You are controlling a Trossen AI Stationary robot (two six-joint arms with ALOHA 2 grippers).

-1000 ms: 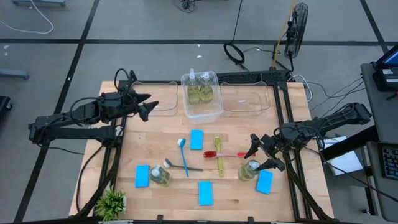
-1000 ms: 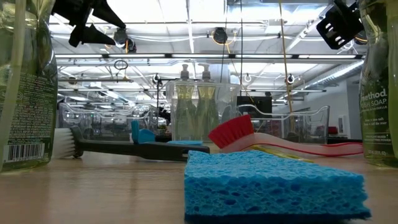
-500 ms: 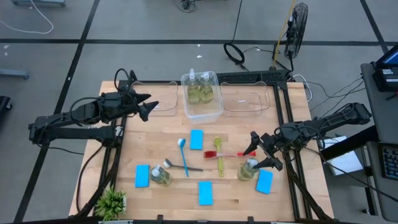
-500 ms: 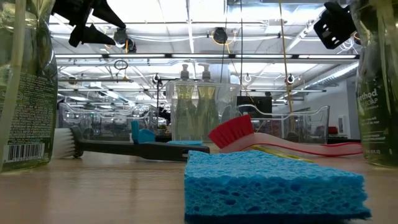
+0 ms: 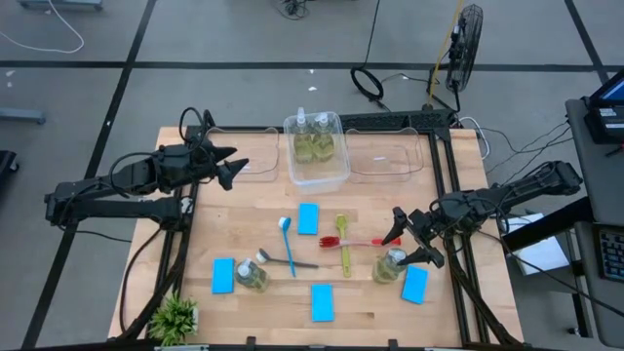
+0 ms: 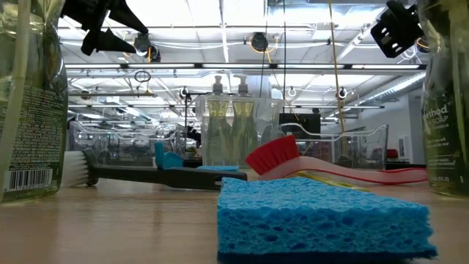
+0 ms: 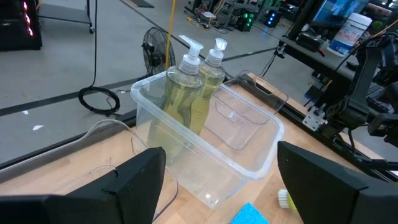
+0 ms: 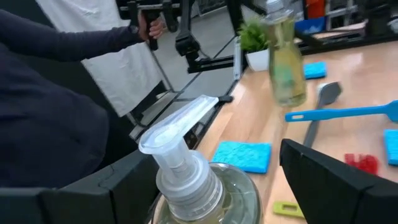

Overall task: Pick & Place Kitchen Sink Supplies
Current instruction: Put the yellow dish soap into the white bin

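The right gripper [image 5: 410, 240] is spread wide around a clear soap bottle of yellow-green liquid with a white pump top [image 5: 389, 266], found at about 4 o'clock on the wooden table [image 5: 244, 214]; contact cannot be told. The left gripper [image 5: 227, 166] is held open at 10 o'clock, above the table. Two more such bottles [image 5: 314, 142] are seen upright in the clear plastic bin [image 5: 331, 174] at 12 o'clock.
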